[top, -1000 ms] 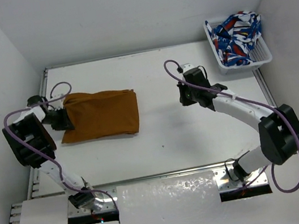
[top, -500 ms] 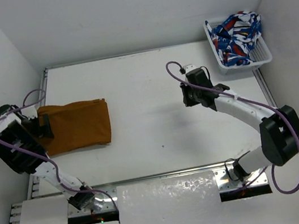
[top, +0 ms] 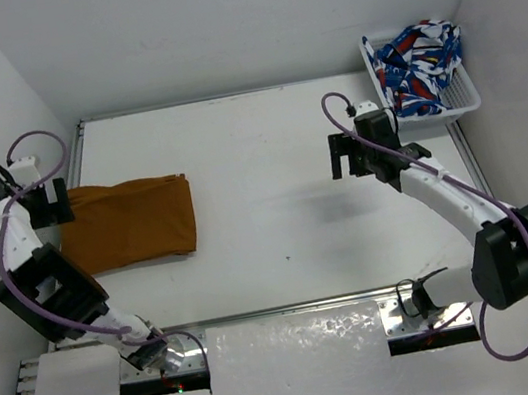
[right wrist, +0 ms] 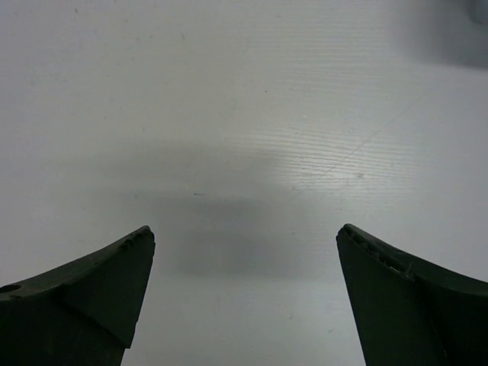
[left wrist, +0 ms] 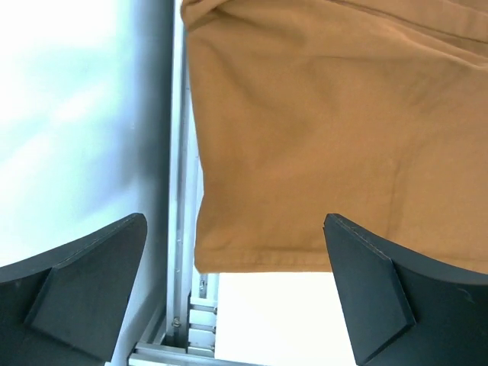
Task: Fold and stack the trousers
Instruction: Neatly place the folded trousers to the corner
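Compared with a second ago, the folded mustard-brown cloth trousers (top: pixel 126 223) are lying farther left on the white table (top: pixel 282 245), flat, their left end reaching the metal rail (left wrist: pixel 177 229) along the table's left edge. Just above that end, the left gripper (top: pixel 51 206) is now hanging with its jaws spread wide and nothing between them, having let the cloth go. Well apart on the right, the right gripper (top: pixel 338 157) is hovering over bare table, also opened wide and empty, closer to the white plastic basket (top: pixel 462 106) at the far right, which is holding a blue-red-white patterned cloth (top: pixel 416 61).
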Controlling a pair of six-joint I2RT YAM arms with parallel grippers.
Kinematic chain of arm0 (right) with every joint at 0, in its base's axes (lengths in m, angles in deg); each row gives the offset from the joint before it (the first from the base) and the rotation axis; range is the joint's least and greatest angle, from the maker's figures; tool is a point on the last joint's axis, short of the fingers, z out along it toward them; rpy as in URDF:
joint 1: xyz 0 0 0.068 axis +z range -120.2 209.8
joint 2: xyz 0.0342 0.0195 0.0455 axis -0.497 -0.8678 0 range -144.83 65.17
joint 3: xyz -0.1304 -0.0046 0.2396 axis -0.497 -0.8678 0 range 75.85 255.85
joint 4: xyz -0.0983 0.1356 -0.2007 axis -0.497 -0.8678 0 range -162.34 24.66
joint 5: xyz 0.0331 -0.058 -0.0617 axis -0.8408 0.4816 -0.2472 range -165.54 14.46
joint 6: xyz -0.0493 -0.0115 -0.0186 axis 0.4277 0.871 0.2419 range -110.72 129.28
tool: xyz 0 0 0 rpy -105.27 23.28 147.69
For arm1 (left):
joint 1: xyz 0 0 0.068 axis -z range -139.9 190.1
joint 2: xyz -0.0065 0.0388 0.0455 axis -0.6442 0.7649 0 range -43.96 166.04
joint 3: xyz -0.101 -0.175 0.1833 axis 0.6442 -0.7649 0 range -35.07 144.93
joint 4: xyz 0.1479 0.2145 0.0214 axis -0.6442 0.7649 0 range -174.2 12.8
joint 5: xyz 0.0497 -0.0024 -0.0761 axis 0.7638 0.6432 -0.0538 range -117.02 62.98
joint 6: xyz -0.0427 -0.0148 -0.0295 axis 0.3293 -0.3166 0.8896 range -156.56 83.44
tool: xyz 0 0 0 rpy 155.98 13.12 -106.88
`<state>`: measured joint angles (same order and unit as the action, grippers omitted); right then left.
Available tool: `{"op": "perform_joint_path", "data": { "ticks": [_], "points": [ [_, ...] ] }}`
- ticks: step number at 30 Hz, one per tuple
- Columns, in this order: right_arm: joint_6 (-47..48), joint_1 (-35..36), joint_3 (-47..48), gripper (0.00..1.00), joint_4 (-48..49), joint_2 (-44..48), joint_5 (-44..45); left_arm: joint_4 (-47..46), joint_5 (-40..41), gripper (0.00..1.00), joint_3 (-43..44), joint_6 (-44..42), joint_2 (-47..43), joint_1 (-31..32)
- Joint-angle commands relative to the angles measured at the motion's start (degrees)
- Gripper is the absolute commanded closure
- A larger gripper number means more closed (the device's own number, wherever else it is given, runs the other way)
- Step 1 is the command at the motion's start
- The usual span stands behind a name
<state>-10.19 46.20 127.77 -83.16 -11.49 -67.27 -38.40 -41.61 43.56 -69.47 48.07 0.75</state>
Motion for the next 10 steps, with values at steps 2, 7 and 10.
{"op": "perform_joint_path", "data": {
  "ticks": [2,7,10],
  "points": [
    [-1.01,-0.06,-0.59,0.01,-1.15,1.96,4.81,-1.24,0.70,0.00,-4.62,0.56,-5.01,0.33],
    [-1.02,-0.06,-0.33,0.01,-2.39,1.95,6.84,-1.86,0.97,0.00,-7.44,0.74,-6.69,0.42],
    [-1.10,-0.06,-0.94,0.01,-1.17,2.57,7.02,-1.77,1.05,0.00,-7.26,0.82,-6.86,0.42]
  ]
}}
